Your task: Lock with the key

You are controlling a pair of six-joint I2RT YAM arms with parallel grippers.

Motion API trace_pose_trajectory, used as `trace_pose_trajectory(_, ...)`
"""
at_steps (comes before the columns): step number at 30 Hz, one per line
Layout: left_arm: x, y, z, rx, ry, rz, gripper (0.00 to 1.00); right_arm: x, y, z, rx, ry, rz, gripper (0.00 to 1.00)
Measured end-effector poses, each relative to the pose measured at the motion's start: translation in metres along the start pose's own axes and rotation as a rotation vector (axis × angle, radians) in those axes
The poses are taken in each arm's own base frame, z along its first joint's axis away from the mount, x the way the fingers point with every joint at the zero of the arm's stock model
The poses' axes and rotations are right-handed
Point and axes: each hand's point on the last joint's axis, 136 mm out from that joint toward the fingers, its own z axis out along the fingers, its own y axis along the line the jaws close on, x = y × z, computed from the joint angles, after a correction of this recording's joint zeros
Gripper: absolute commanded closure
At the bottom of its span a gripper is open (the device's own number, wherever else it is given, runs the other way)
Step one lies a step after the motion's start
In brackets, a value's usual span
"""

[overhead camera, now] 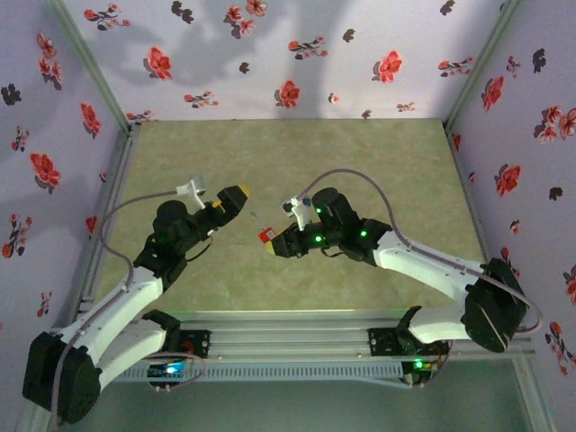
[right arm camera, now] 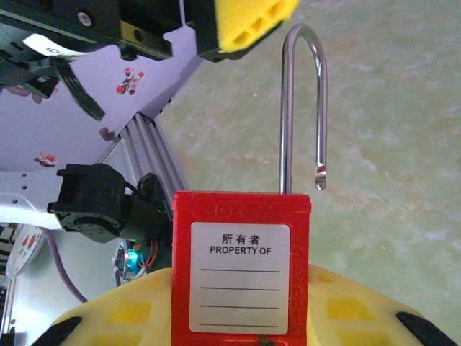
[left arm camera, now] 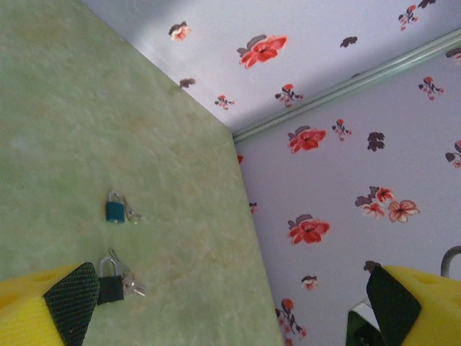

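Note:
My right gripper (right arm camera: 241, 321) is shut on a red padlock (right arm camera: 241, 274) with a white "PROPERTY OF" label, holding it above the table. Its metal shackle (right arm camera: 302, 108) stands raised, the free end out of the body. From above, the padlock (overhead camera: 266, 237) hangs between the two arms at my right gripper (overhead camera: 274, 241). My left gripper (overhead camera: 236, 200) faces it, a short way off to the upper left. In the left wrist view it (left arm camera: 234, 303) is wide open with nothing between its fingers. A tiny black padlock with a silvery shackle and small keys lies on the table beside the left finger pad (left arm camera: 72, 303).
A similar tiny blue padlock with keys lies on the green table (left arm camera: 86, 108) a little beyond the black one. Flowered walls (overhead camera: 270, 54) close in the back and both sides. An aluminium rail (overhead camera: 288, 328) runs along the near edge. The left arm's yellow finger (right arm camera: 245, 25) hangs above the shackle.

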Motion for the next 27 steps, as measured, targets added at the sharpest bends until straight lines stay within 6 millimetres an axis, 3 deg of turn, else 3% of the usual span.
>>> trace_pose_trajectory(7,0.012,0.000,0.005,0.049,0.042,-0.040,0.00,0.013,0.002,0.005,-0.017,0.021,-0.005,1.00)
trace_pose_trajectory(14,0.032,-0.012,0.014,0.109,0.106,-0.033,0.00,0.013,0.005,0.005,-0.033,0.010,-0.014,1.00)
trace_pose_trajectory(19,0.049,-0.011,0.020,0.116,0.155,-0.034,0.00,0.017,0.006,0.006,-0.042,0.017,-0.007,1.00)
trace_pose_trajectory(27,0.059,-0.008,0.021,0.127,0.178,-0.032,0.00,0.016,0.006,0.007,-0.042,0.015,-0.008,1.00)
